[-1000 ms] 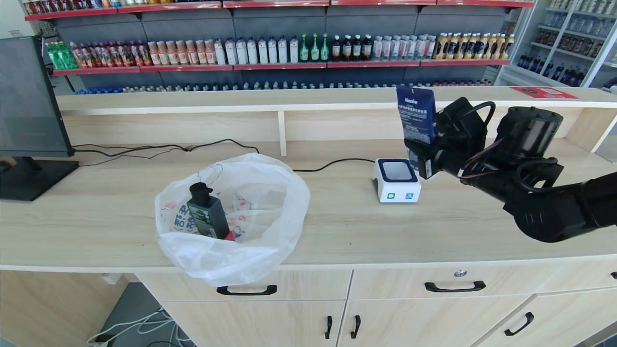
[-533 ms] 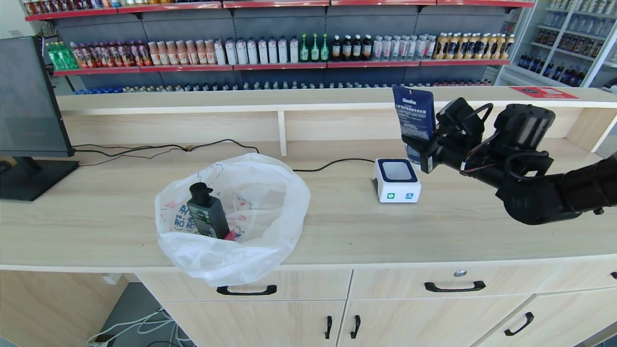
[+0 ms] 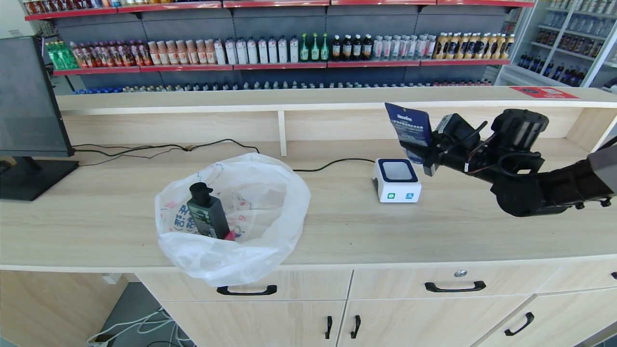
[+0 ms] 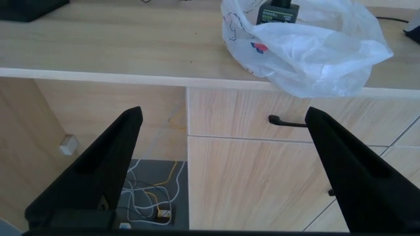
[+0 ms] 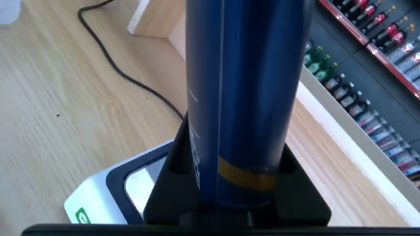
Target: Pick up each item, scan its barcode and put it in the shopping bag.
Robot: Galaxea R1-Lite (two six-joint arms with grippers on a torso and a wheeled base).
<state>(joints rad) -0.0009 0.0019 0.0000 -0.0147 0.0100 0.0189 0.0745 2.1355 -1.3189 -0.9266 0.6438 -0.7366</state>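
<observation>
A: Start far to the left of the scanner (image 3: 396, 179). What is the left gripper (image 4: 223, 164) doing?

B: It hangs lower than the counter (image 3: 337, 226) edge, in front of the drawers (image 4: 262, 108). Its jaws are spread wide with nothing between them. It is well apart from the scanner.

A: And the shopping bag (image 3: 231, 217)?

B: It is on the counter, well to the scanner's left. Its mouth is open and a dark bottle (image 3: 208, 212) stands inside.

A: Where is the item in hand?

B: The blue pouch (image 3: 409, 127) is in the air just above the scanner's right rear corner. The right gripper (image 3: 425, 156) pinches its lower end from both sides.

A: How does it lie?

B: Its long axis is close to upright, with the top leaning toward the scanner's left. The arm comes in from the scanner's right.

A: What does the scan turn on?

B: I'd judge the pouch must tip until a printed face meets the scanner's upward window, which is below and slightly left of the grip. I cannot tell where the barcode sits. The right arm is plainly the nearer one.
</observation>
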